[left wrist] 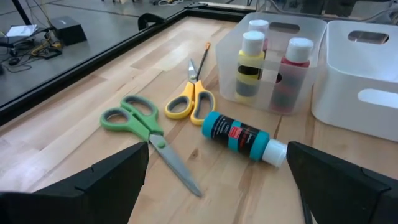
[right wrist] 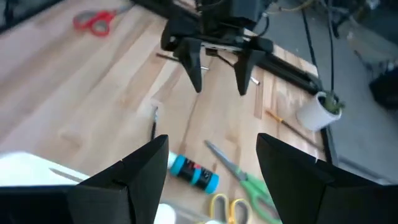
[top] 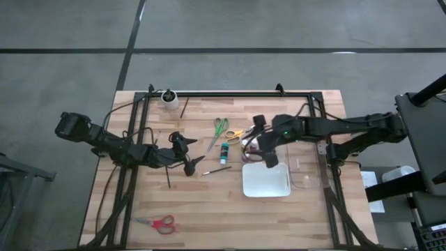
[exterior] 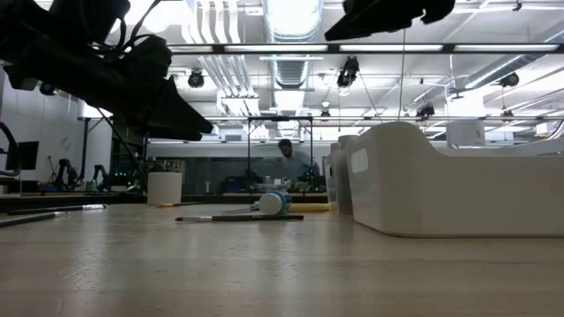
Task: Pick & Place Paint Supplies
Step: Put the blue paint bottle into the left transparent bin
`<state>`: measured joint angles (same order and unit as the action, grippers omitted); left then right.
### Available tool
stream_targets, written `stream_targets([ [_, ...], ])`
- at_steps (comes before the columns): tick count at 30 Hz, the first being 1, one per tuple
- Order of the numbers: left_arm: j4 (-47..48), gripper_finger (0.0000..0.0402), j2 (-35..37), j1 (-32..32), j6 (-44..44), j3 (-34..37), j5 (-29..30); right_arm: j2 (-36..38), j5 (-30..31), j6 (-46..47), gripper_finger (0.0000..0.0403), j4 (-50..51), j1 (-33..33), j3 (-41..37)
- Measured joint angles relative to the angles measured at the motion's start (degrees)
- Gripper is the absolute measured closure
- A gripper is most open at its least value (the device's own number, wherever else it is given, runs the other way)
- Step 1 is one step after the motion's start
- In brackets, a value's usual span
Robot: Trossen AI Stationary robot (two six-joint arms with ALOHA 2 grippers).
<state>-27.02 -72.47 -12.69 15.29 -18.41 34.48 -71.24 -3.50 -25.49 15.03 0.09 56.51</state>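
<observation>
Four cameras on one table (top: 209,202)
Overhead looks straight down; low looks level; both wrist views share the teal bottle (left wrist: 241,134).

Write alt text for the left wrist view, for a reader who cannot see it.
A teal paint bottle with a white cap lies on its side on the wooden table, between the open left claw fingers in the foreground. Beside it lie green-handled scissors and yellow-handled scissors. Behind, a clear bin holds upright yellow and red bottles.
</observation>
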Motion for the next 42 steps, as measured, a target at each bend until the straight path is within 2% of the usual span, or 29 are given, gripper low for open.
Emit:
stream_targets([
  [10, 1.64, 0.0013, 0.00, 0.00, 0.02, 0.00, 0.00, -15.26, 0.01, -20.36, 0.0161, 12.23, 2.35, 12.11],
  [16, 1.66, 0.0013, 0.00, 0.00, 0.02, 0.00, 0.00, -25.14, 0.06, -25.47, 0.0161, 17.66, 2.28, 21.09],
  [22, 1.66, 0.0013, 0.00, 0.00, 0.01, 0.00, 0.00, -31.79, 0.04, -32.36, 0.0161, 20.32, 2.33, 27.60],
  [38, 1.82, 0.0013, 0.00, 0.01, 0.00, 0.00, 0.01, -42.90, 0.70, -41.17, 0.0161, 16.99, 2.39, 30.37],
  [42, 1.81, 0.0013, 0.00, 0.00, 0.00, 0.00, 0.00, -44.72, 3.52, -44.05, 0.0161, 16.12, 2.39, 30.34],
])
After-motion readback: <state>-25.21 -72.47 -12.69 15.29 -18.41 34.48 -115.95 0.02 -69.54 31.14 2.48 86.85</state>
